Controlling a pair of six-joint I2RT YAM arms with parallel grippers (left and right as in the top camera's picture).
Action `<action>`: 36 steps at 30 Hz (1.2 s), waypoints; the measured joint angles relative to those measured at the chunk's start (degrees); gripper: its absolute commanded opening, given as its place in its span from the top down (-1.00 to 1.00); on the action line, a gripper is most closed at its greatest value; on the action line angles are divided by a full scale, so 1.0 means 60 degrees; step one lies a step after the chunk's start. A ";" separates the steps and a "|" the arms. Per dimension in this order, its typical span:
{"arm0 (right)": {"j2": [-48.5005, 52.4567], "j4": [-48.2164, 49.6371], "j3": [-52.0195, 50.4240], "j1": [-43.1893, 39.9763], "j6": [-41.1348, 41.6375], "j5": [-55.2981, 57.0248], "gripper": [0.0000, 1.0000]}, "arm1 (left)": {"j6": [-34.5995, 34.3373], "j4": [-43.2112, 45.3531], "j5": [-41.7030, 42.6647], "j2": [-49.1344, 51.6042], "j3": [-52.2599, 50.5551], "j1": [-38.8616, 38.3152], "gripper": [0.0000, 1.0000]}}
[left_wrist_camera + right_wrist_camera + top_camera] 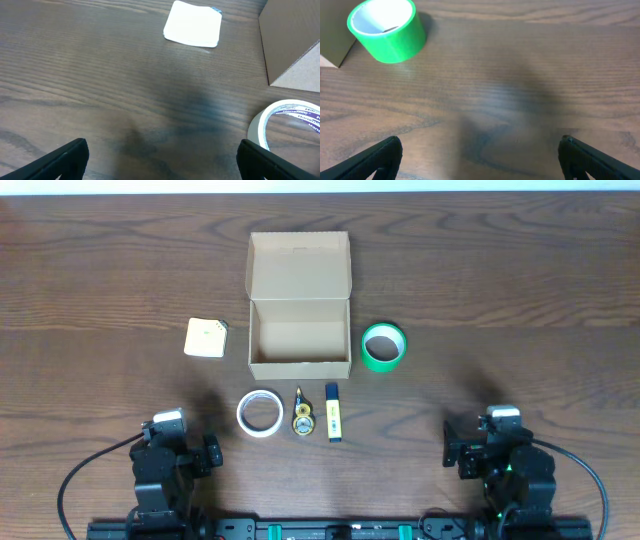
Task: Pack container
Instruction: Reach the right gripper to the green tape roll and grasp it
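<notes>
One container (300,330) sits at the middle of the table (520,290), a tan cardboard box with its lid (299,263) folded back flat on the far side. The open cavity shows plain cardboard. A corner of the box also shows at the right edge of the left wrist view (292,45), and a sliver of it at the left edge of the right wrist view (331,47).

Five loose things lie around it, none touching it. There are two tape rolls. One green tape roll (384,346) stands just beside the box's right wall, its hole facing up. One white tape roll (260,413) lies flat near the box's front left corner. One yellow pad (206,338) lies to the left of the box, a little apart from it. In front of the box, right of the white roll, lie one small round yellow-and-black item (302,418) and one blue and yellow stick (333,411), side by side. What these two are is too small to tell.

There are two arms, one at each near corner of the table. The left gripper (160,162) hangs above bare wood with its fingers (67,159) spread wide and nothing between them. The right gripper (480,160) is likewise spread wide, fingers (380,159) apart, holding nothing, well short of the green roll.
</notes>
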 measured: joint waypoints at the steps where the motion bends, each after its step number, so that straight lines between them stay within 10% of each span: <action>1: 0.0288 -0.0011 0.0106 0.0000 0.0004 -0.0004 -0.99 | 0.0004 0.0004 -0.0004 0.0000 0.0000 0.0000 -0.90; 22: 1.1715 -0.3297 0.9555 0.0466 0.0412 -0.1144 -0.98 | 0.0004 0.0004 -0.0007 -0.0007 -0.0007 0.0000 -0.90; 36: 1.5992 -0.2127 1.0615 0.2255 0.2688 -0.0080 -0.99 | 0.0004 0.0004 -0.0007 -0.0007 -0.0007 0.0000 -0.90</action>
